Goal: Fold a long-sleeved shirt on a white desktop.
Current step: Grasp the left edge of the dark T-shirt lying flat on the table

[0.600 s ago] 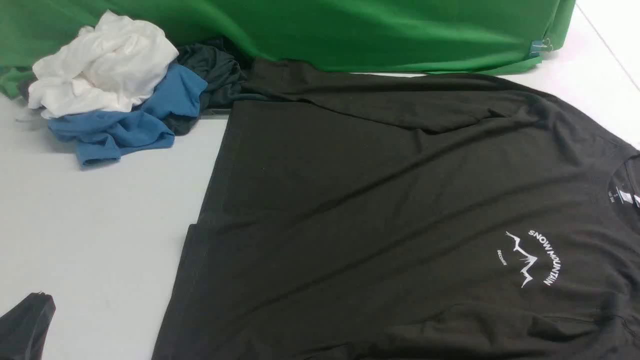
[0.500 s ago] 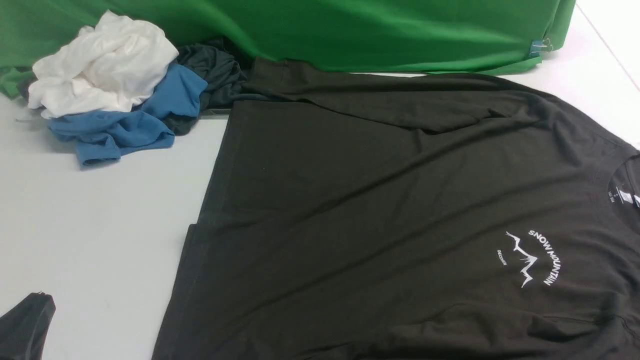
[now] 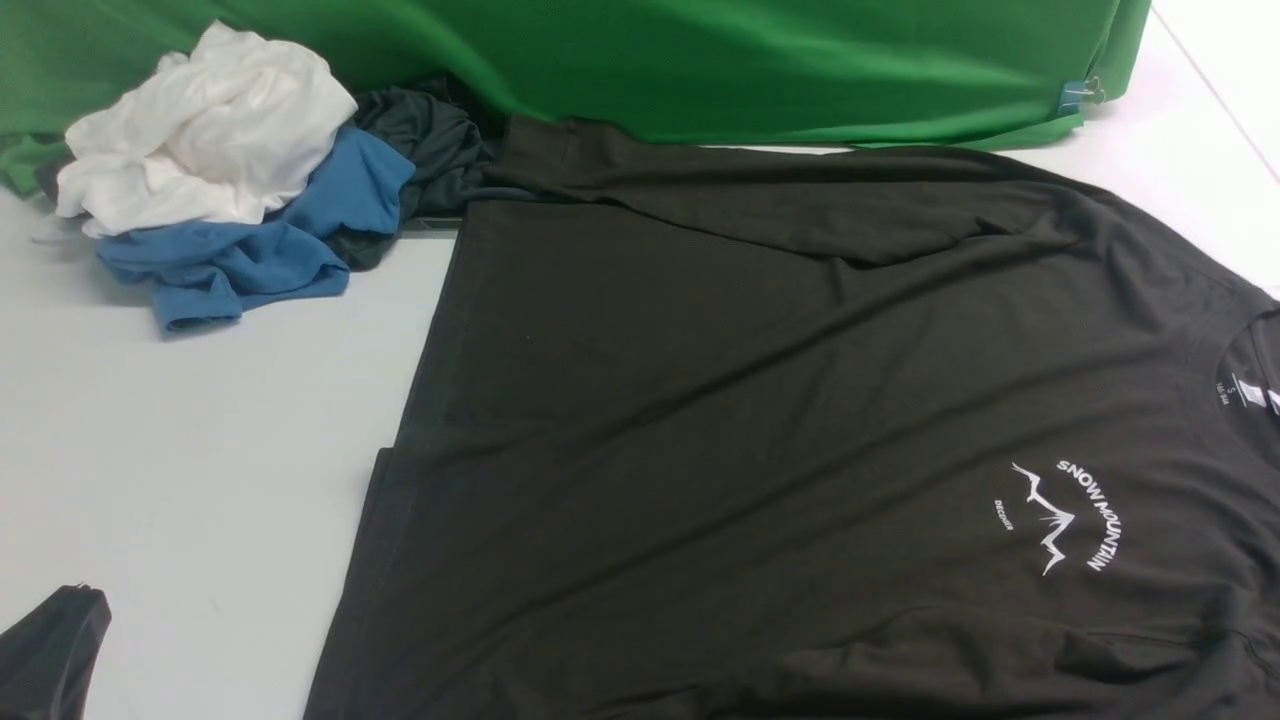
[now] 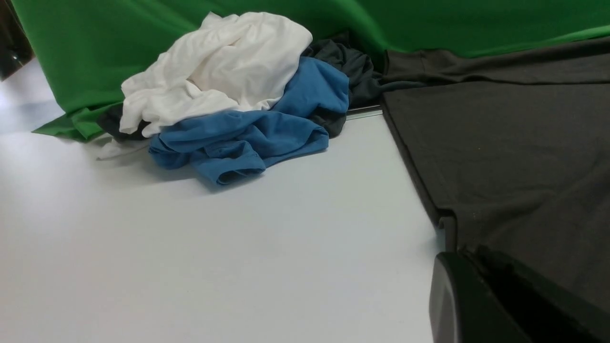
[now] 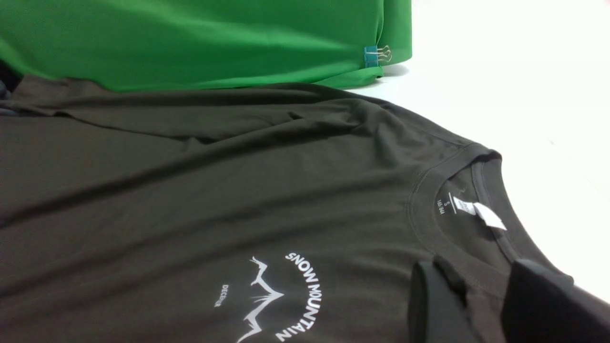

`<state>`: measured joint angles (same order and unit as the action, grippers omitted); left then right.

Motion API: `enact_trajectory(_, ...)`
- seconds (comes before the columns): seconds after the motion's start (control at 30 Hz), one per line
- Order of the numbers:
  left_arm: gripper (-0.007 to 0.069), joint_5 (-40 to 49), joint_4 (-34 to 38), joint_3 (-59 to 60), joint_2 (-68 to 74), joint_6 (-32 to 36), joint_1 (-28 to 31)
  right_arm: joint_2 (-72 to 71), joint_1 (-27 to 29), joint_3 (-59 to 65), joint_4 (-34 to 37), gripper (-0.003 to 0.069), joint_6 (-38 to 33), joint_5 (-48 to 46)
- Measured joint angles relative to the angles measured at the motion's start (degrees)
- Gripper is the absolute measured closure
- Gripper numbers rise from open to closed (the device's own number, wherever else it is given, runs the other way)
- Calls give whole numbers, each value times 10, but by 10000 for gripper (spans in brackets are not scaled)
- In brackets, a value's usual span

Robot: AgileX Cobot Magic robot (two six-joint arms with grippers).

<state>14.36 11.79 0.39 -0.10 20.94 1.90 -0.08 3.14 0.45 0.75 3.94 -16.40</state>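
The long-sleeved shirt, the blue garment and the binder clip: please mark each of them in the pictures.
long-sleeved shirt (image 3: pixel 760 400), front view, middle of its flat body.
blue garment (image 4: pixel 267 128), left wrist view, its crumpled middle.
binder clip (image 5: pixel 371 55), right wrist view, its blue body.

Crumpled white garment (image 4: pixel 214 66) atop blue garment (image 4: pixel 267 128) on the white desktop (image 4: pixel 190 247), beside the spread long-sleeved shirt (image 4: pixel 514 157).
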Motion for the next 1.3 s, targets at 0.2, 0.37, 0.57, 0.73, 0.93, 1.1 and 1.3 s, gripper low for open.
enact_trajectory(0.2,603,0,0,0,0,0,0,0,0,0,0,418,0,0)
enact_trajectory(0.37,603,-1,0,0,0,0,0,0,0,0,0,418,0,0)
enact_trajectory(0.57,603,-44,56,0,0,-18,0,0,0,0,0,418,0,0)
enact_trajectory(0.73,603,-124,274,0,0,-92,0,0,0,0,0,418,0,0)
enact_trajectory(0.93,603,-144,307,-24,0,-120,0,0,0,0,0,418,0,0)
enact_trajectory(1.1,603,29,259,-158,36,-38,0,0,0,0,0,418,0,0)
enact_trajectory(1.3,603,299,252,-298,183,100,-2,0,0,0,0,418,0,0)
